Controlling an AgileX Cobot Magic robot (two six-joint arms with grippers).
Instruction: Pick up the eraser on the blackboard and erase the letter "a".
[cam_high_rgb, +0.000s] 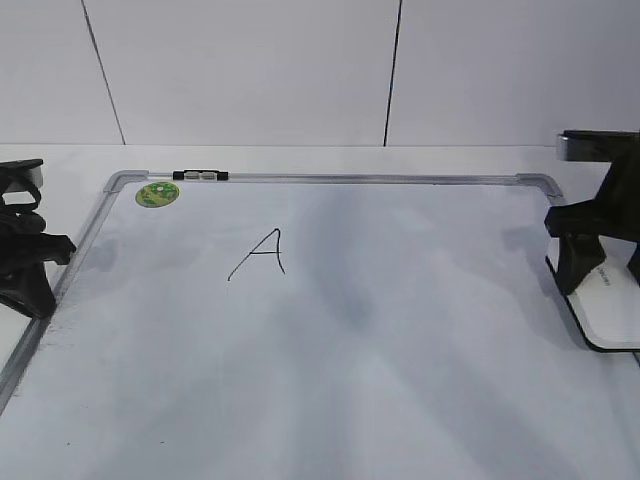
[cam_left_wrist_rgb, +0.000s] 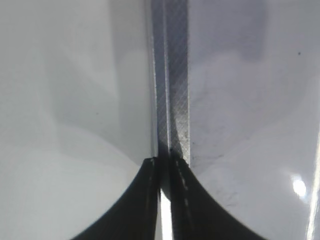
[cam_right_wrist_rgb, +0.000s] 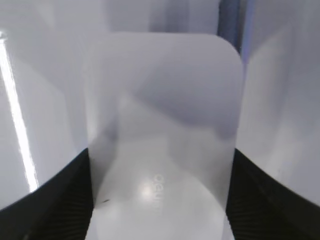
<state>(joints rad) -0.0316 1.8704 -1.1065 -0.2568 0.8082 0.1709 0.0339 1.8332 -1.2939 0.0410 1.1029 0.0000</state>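
Observation:
The blackboard (cam_high_rgb: 400, 360) is a white board in a silver frame and fills the table. An angular capital "A" (cam_high_rgb: 262, 255) is drawn left of its centre; no lowercase letter "a" shows in any view. The eraser (cam_high_rgb: 612, 300) lies at the board's right edge, white with a black base. My right gripper (cam_high_rgb: 600, 270) straddles it, and in the right wrist view both fingers (cam_right_wrist_rgb: 160, 200) press against the sides of the eraser (cam_right_wrist_rgb: 160, 125). My left gripper (cam_high_rgb: 35, 290) is shut and empty at the board's left edge, its tips (cam_left_wrist_rgb: 164, 162) over the silver frame (cam_left_wrist_rgb: 175, 75).
A round green sticker (cam_high_rgb: 157, 194) sits at the board's far left corner. A small black and silver clip (cam_high_rgb: 200, 176) rests on the far frame rail. A white panelled wall stands behind the table.

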